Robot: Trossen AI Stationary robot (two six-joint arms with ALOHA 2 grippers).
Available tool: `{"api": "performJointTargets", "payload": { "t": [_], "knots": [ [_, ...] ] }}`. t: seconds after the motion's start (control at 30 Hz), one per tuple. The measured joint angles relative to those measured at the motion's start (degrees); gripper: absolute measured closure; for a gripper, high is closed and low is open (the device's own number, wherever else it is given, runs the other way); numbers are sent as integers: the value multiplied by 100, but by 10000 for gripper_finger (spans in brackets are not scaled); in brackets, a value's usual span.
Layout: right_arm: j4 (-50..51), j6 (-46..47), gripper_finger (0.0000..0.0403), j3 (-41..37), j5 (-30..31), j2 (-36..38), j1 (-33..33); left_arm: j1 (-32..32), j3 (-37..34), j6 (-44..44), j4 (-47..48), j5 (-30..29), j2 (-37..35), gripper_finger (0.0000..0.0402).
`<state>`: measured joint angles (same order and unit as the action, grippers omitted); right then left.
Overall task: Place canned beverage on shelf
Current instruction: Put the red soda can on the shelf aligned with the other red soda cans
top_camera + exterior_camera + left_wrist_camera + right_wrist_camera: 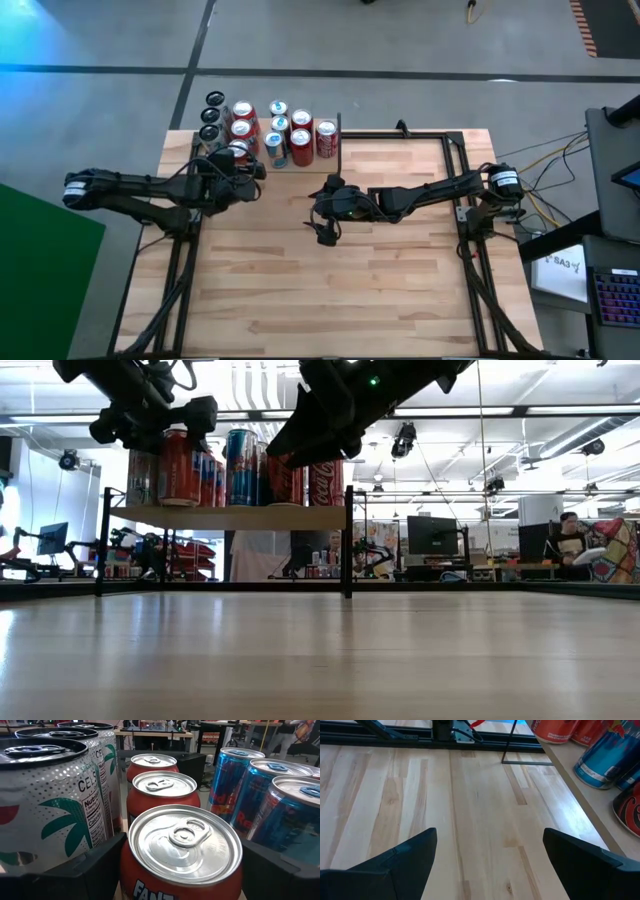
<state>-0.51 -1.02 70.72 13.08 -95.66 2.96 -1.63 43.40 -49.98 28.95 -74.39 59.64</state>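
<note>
Left wrist view: the orange can (185, 855) stands upright between the left gripper's fingers (75, 870), one dark finger on each side, jaws spread about to the can's width. Whether the pads press it or have let go I cannot tell. High view puts the left gripper (238, 165) at the shelf's (333, 145) near-left edge, with this can at the front of a red row; white cans (55, 800) stand on one side, blue cans (280, 800) on the other. Can axis vertical, directly ahead of the gripper, already on the board in my judgement. Right gripper (325, 222) hangs over the table (400, 290), jaws wide and empty, well apart from the shelf; left arm is the nearer
</note>
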Motion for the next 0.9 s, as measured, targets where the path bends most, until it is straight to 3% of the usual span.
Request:
{"api": "performJointTargets", "payload": {
  "t": [0.9],
  "knots": [
    [-4, 57, 49, 0, 1, 0, 1, -111, 0, 242, -245, 2, 0, 86]
  ]
}}
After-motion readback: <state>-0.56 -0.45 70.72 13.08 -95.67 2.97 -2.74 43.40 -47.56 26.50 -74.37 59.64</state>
